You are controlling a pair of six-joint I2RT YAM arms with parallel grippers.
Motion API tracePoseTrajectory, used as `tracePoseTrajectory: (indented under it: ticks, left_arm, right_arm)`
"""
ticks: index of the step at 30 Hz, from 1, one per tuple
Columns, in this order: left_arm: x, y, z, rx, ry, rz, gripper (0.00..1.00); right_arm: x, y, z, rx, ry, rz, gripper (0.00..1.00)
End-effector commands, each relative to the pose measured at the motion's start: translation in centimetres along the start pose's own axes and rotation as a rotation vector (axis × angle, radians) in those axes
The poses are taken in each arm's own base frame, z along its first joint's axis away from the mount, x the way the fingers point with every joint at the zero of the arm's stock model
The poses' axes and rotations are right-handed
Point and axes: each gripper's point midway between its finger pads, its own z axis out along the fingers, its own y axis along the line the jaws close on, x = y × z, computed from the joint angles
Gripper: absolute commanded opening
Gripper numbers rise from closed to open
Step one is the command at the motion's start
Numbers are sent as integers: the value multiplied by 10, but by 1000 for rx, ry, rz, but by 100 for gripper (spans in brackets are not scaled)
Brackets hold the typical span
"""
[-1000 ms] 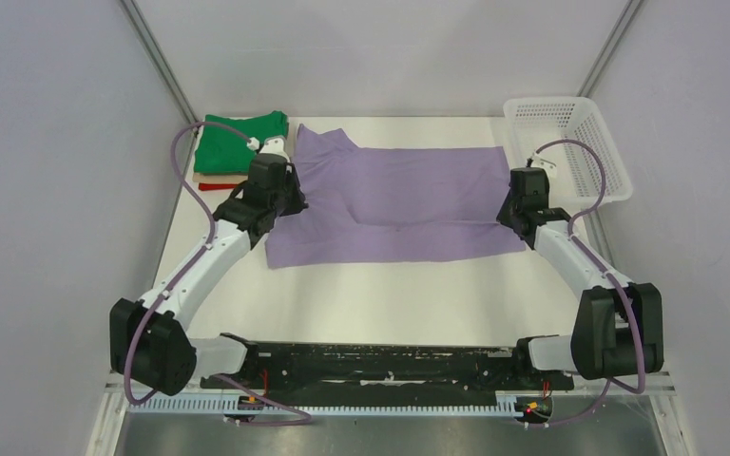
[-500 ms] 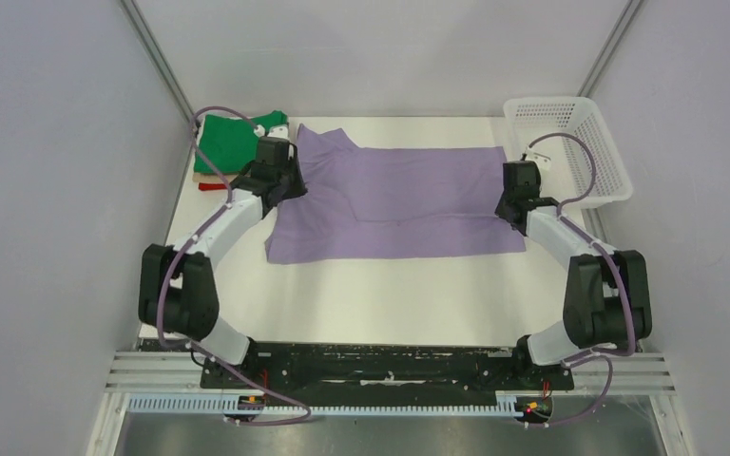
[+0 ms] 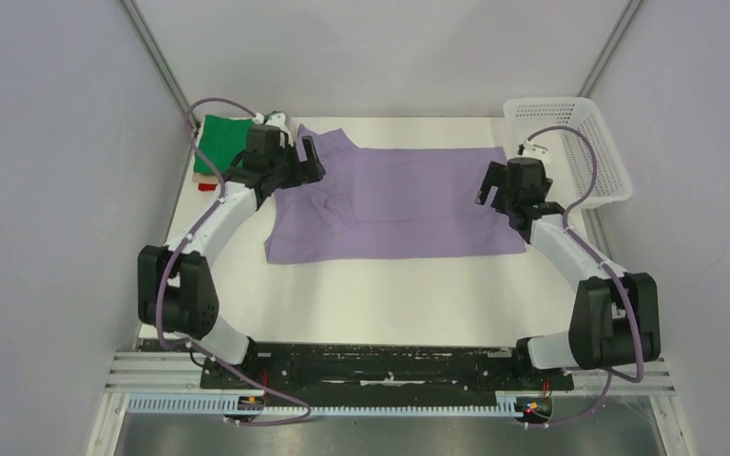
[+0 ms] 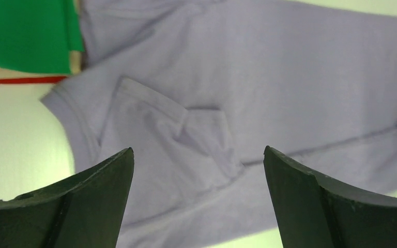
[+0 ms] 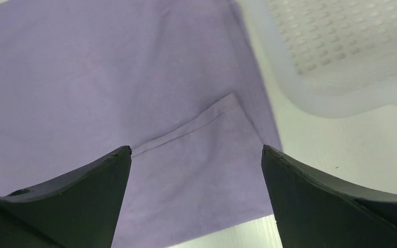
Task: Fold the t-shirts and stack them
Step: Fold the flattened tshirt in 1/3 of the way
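Left gripper, right gripper extended forward, spread, apparently above lavender t-shirt

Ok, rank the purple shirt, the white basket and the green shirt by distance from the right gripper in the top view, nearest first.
1. purple shirt: spread out in the middle, directly under the right gripper.
2. white basket: close by on its right, in the far right corner.
3. green shirt: far left corner, farthest away.
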Motion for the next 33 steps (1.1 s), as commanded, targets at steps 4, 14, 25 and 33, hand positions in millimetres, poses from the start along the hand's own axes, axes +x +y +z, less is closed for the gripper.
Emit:
tracePoseTrajectory:
  ticks: [4, 14, 25, 33]
  left_arm:
    - [37, -36, -21, 194, -3, -95, 100]
    - [125, -18, 30, 159, 253, -207, 100]
    - [208, 15, -9, 53, 375, -279, 100]
    - [265, 33, -72, -91, 427, -292, 100]
  right_arm:
    - [33, 74, -27, -320, 24, -165, 98]
    - [109, 96, 5, -356, 169, -263, 98]
    - [197, 33, -30, -272, 374, -282, 98]
    - [241, -2, -74, -239, 496, -292, 98]
